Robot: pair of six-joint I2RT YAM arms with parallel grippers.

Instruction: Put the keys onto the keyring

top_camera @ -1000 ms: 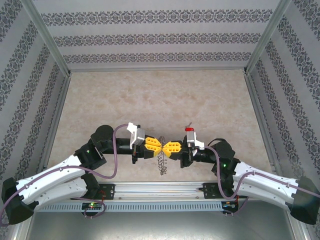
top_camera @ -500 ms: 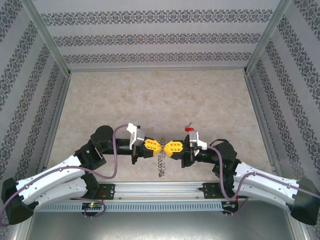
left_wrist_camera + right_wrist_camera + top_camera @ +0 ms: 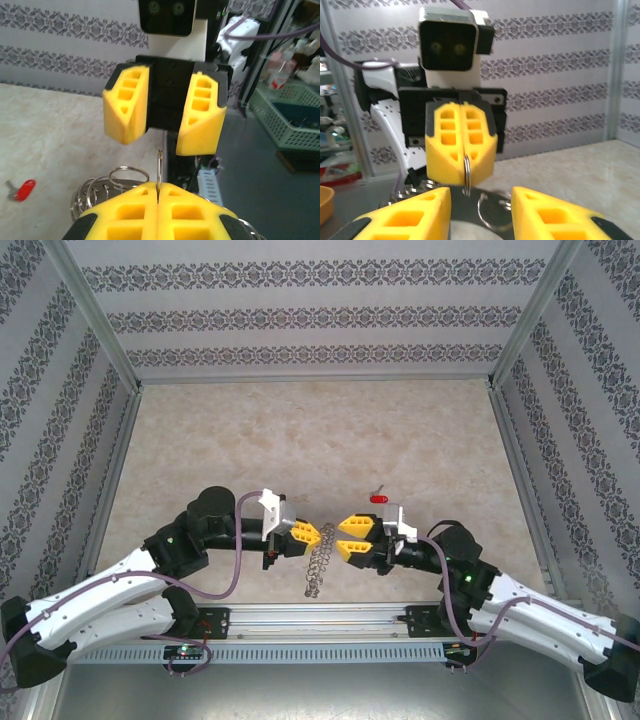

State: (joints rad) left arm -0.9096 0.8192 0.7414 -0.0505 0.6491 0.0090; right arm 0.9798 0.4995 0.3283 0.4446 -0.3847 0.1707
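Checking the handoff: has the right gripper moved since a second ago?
Yes. The right gripper backed rightward, nearer the red key, jaws now open.

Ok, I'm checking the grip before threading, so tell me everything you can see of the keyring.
The keyring is a thin silvery metal ring strung with many small rings, which dangle beneath it like a chain. The left gripper, shut, pinches the ring edge-on in its yellow jaws. The right gripper is open facing it and seems not to touch it.

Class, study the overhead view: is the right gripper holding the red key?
No, the red key lies on the table, apart from the right gripper, whose jaws stand open.
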